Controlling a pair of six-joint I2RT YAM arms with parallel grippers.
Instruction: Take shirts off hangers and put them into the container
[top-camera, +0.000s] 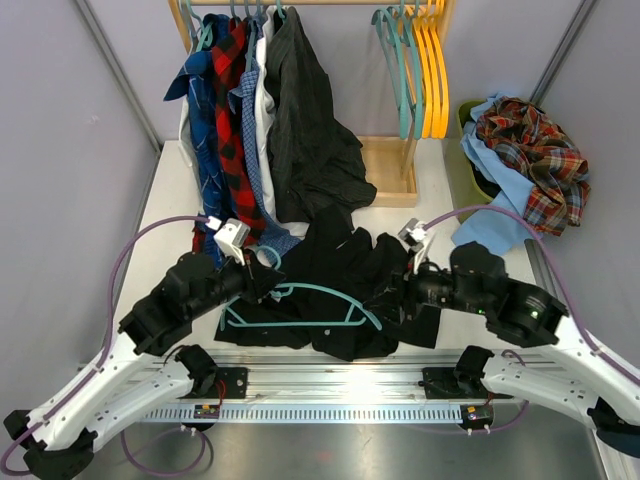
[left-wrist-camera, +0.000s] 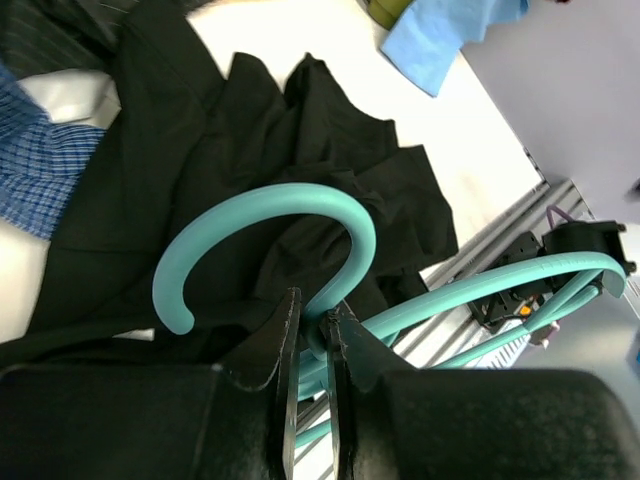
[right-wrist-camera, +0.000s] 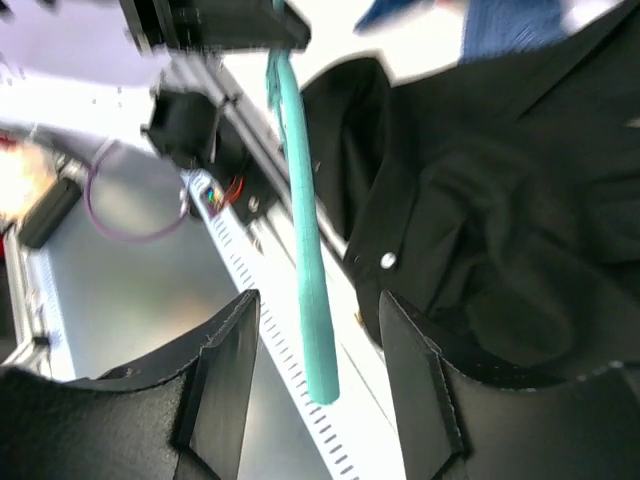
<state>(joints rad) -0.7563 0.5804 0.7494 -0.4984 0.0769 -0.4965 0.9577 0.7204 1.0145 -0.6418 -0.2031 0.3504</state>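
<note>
A black shirt (top-camera: 345, 275) lies crumpled in the middle of the table, with a teal hanger (top-camera: 300, 305) held in the air above it. My left gripper (top-camera: 262, 270) is shut on the hanger's neck (left-wrist-camera: 318, 325), just below the curved hook (left-wrist-camera: 270, 200). My right gripper (top-camera: 400, 290) stands open at the shirt's right side. One tip of the hanger (right-wrist-camera: 318, 350) hangs between its fingers (right-wrist-camera: 225, 370) without touching them, and the black shirt (right-wrist-camera: 500, 220) is beside them. The olive-green container (top-camera: 468, 125) stands at the back right, with a brown-red plaid shirt (top-camera: 530, 160) and blue cloth heaped in it.
At the back a wooden rack (top-camera: 385, 170) holds several hanging shirts (top-camera: 240, 110), among them blue plaid, red-black plaid and dark grey. It also holds empty teal hangers (top-camera: 397, 60) and orange hangers (top-camera: 432, 60). A metal rail (top-camera: 340, 385) runs along the near edge.
</note>
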